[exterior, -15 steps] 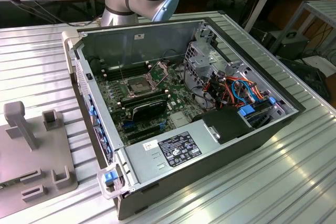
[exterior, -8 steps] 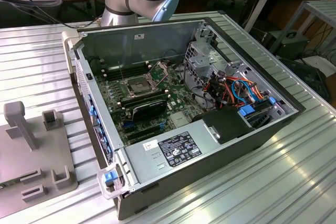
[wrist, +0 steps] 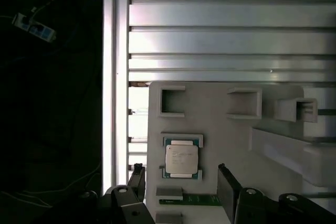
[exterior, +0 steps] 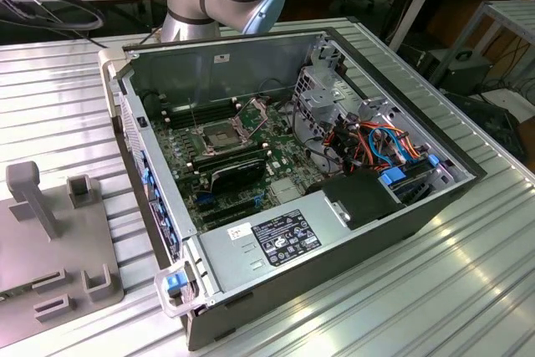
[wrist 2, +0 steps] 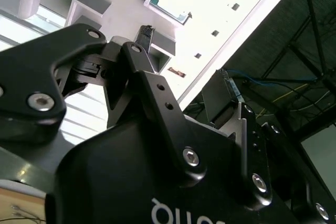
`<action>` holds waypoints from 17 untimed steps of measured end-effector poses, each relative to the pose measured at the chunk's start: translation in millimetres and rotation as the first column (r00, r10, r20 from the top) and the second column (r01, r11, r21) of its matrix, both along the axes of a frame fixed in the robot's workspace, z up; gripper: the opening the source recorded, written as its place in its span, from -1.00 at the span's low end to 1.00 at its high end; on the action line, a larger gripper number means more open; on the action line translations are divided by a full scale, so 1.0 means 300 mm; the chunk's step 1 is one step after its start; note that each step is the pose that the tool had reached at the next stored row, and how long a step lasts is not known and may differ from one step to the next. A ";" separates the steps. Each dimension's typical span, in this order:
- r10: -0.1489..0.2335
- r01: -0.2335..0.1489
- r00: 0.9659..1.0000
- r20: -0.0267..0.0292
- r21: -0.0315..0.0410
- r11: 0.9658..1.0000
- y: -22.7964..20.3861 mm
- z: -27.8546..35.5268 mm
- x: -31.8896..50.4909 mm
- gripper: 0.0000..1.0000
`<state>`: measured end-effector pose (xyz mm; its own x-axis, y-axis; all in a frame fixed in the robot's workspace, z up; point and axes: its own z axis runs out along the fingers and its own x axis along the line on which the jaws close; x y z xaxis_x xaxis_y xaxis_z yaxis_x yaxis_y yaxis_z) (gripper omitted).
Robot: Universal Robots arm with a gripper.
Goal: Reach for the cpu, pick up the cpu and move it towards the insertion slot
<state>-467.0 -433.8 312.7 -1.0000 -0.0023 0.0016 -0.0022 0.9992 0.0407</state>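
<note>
1. Tool [wrist: 179, 171] check: the fingers [wrist: 229, 195] are spread wide apart with nothing between them, so nothing is grabbed yet. The second wrist view agrees.
2. The cpu [wrist: 182, 158] is lying flat in a small green-edged nest [wrist: 182, 141] on the pale fixture plate [wrist: 220, 129]. That plate sits on the ribbed worktop [wrist: 231, 24], close to one of its edges.
3. The relation that matters: the cpu sits pretty much dead centre on the gap, just beyond the fingertips, with one finger off to each side. It's near enough square, so there's no real long axis to fuss over. Its sides run roughly parallel to the finger faces, and the gap looks wider than the chip. As far as I can tell the tool is hovering over it, not touching. I'd call this the reach stage, lined up but not closed.
4. The insertion slot [exterior: 219, 134] is inside the open computer case [exterior: 351, 248] in the middle of the worktop. That's well apart from the fixture plate, which is over by the worktop's edge on the exterior view's left.
5. There's only one arm here, so no question of which is nearer.
</note>
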 end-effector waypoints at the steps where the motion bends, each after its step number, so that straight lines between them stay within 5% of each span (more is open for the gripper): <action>1: 0.000 0.000 1.000 0.000 0.000 1.000 0.000 -0.003 0.000 0.33; 10: 0.000 0.000 1.000 0.000 -0.002 1.000 -0.001 -0.056 0.000 0.33; 12: 0.000 0.000 1.000 0.000 -0.025 1.000 0.000 -0.070 0.000 0.33; 13: 0.000 0.000 1.000 0.000 -0.029 1.000 0.000 -0.073 0.000 0.33; 17: 0.000 0.000 1.000 0.000 -0.032 0.999 0.000 -0.100 0.000 0.33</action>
<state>-467.0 -433.7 282.7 -1.0000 -0.0023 0.0019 -0.0023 1.0000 0.0090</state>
